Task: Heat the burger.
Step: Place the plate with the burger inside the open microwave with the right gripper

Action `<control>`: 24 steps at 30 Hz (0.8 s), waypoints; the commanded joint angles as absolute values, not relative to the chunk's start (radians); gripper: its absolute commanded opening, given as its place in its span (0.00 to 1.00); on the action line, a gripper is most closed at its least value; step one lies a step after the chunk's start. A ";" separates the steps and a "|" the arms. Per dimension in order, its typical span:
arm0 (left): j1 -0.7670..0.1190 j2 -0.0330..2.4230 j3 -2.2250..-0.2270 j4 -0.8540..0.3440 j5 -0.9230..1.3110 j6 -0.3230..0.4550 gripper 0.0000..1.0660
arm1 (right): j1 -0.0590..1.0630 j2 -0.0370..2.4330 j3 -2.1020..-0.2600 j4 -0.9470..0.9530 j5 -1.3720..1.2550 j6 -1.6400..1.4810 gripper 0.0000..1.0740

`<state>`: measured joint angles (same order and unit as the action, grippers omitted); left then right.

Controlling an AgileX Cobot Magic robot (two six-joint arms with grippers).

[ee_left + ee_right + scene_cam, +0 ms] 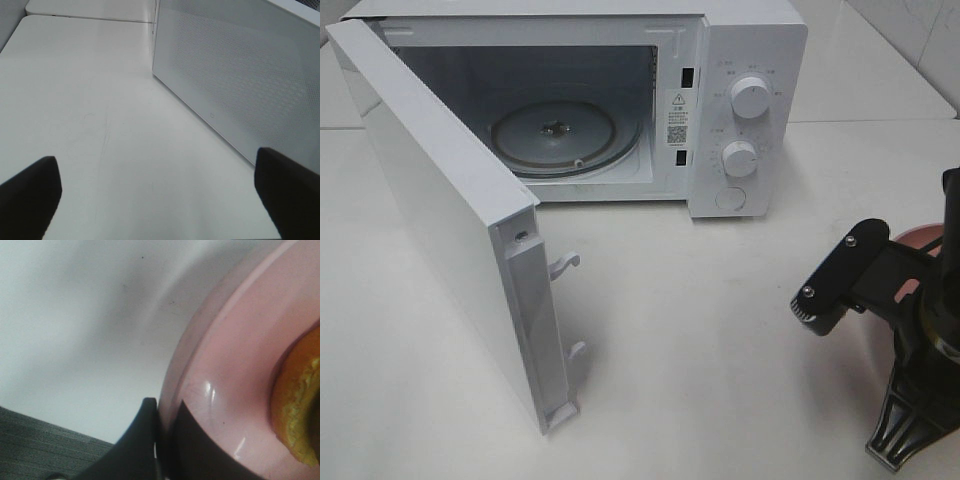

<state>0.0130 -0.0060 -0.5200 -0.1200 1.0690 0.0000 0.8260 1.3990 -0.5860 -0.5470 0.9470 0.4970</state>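
Observation:
The burger (299,405) shows only as an orange-yellow edge in the right wrist view, sitting on a pink round plate (235,370). My right gripper (162,440) is shut on the plate's rim, one finger above it and one below. In the exterior view the right arm (910,330) is at the right edge with a sliver of the pink plate (926,240) behind it; the burger is hidden there. My left gripper (160,195) is open and empty, low over the table beside the microwave door (240,85). It is out of the exterior view.
The white microwave (750,60) stands at the back with its door (440,220) swung wide open to the front left. Its glass turntable (555,135) is bare. Two knobs (750,98) are on its right panel. White tabletop (700,330) lies between the microwave and the right arm.

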 commanded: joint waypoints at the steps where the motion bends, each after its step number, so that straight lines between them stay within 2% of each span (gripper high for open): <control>1: 0.011 -0.021 -0.519 -0.123 1.068 -0.008 0.93 | 0.886 1.390 -0.582 -0.595 1.002 0.492 0.00; 24: 0.011 -0.021 -0.519 -0.123 1.068 -0.008 0.93 | 1.173 1.390 -0.582 -0.594 1.016 0.437 0.00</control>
<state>0.0130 -0.0060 -0.5200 -0.1200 1.0690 0.0000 1.1420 1.3990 -0.5860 -0.5440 0.9730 0.4720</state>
